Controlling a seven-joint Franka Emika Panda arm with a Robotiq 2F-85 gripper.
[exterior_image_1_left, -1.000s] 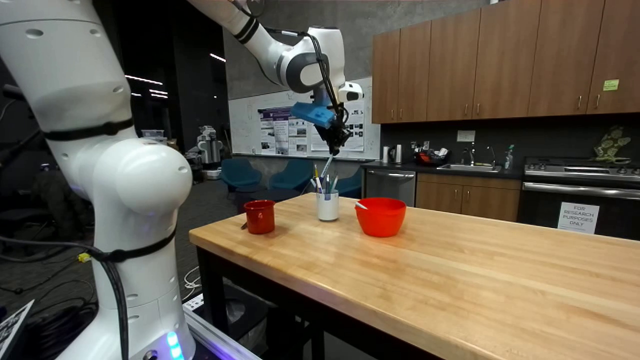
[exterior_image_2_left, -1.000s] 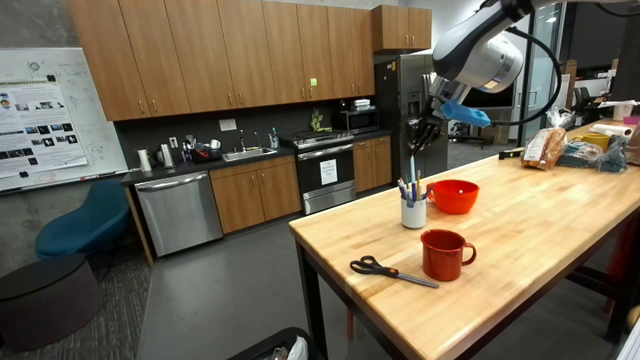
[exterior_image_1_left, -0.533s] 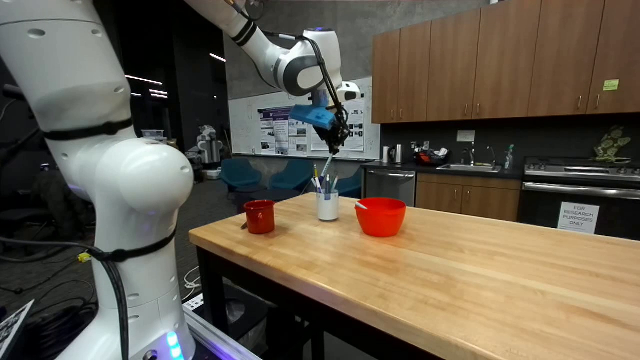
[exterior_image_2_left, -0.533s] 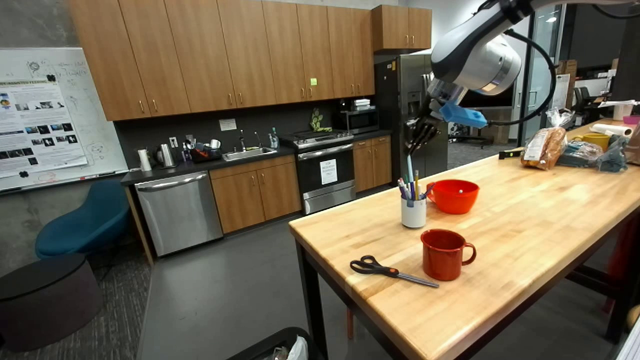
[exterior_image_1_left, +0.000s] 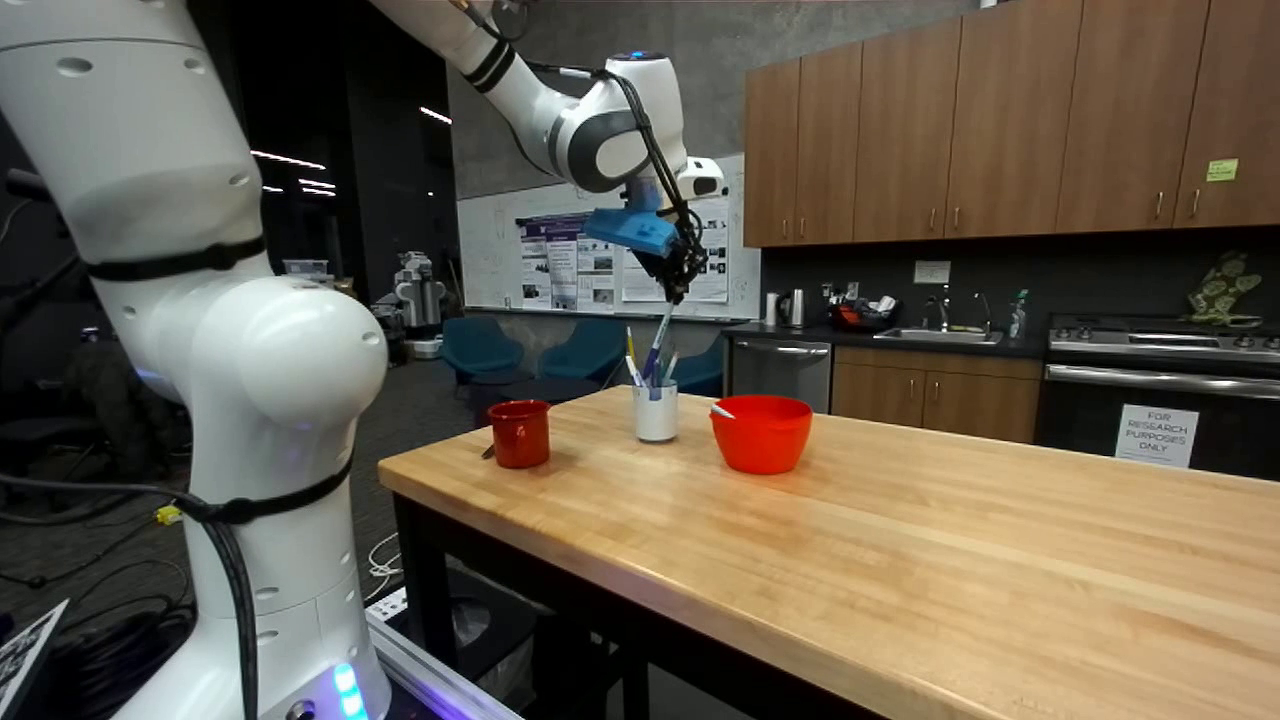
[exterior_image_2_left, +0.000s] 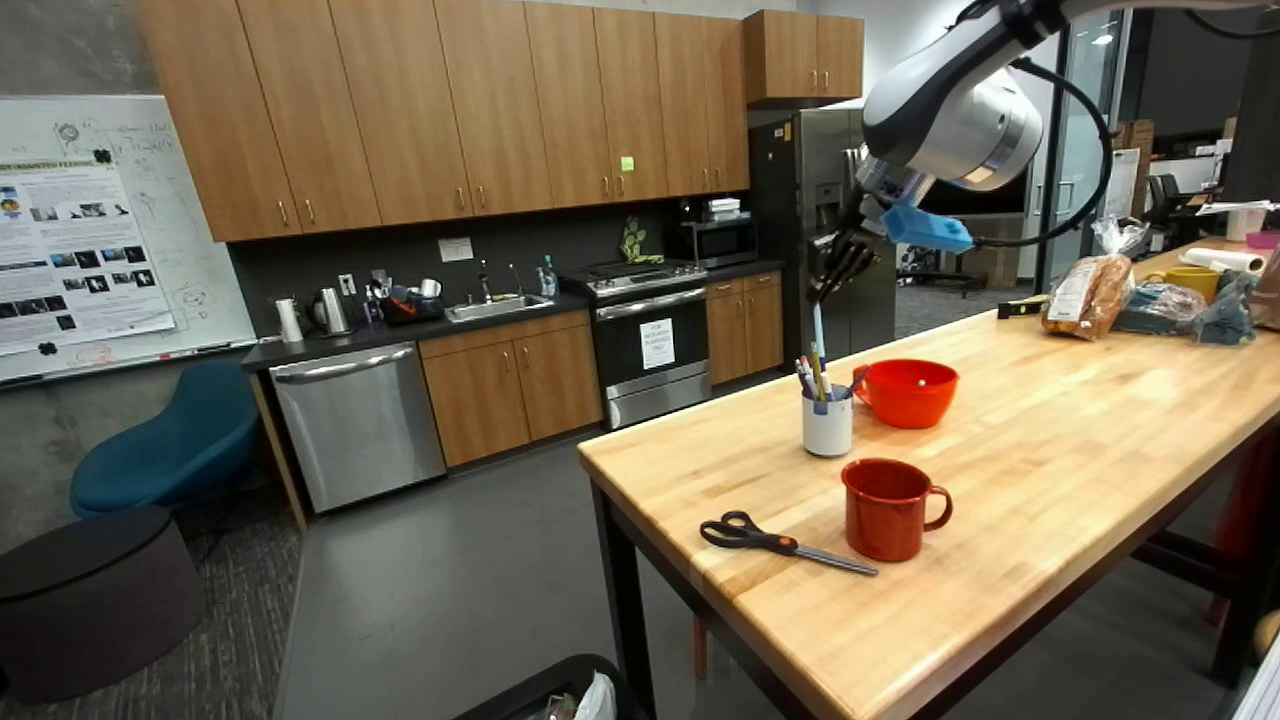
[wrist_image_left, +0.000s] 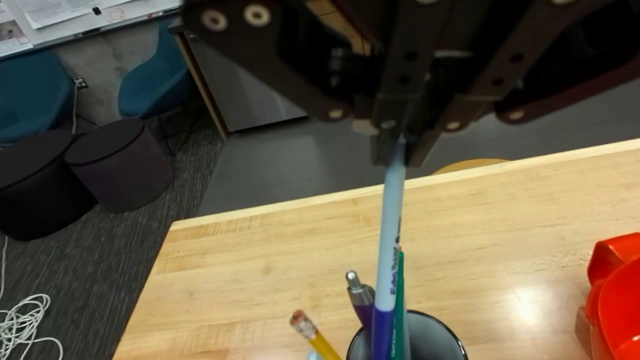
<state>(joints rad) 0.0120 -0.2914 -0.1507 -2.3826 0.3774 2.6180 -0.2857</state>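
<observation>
Well, with open air beside the tool (wrist_image_left: 399, 154) and an edge of the counter (wrist_image_left: 260, 270) below, pinching a marker (wrist_image_left: 390, 235).

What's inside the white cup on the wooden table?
A yellow pencil, a purple pen and a green writing tool, at least, stand in the white cup. The marker gripped by the fingers reaches its mouth. The cup's wall hides the lower ends and the bottom.

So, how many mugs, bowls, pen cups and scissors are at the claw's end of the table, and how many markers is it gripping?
Red mug: 1
Red bowl: 1
White pen cup: 1
Scissors: 1
Marker in the gripper: 1
Total: 5
</observation>
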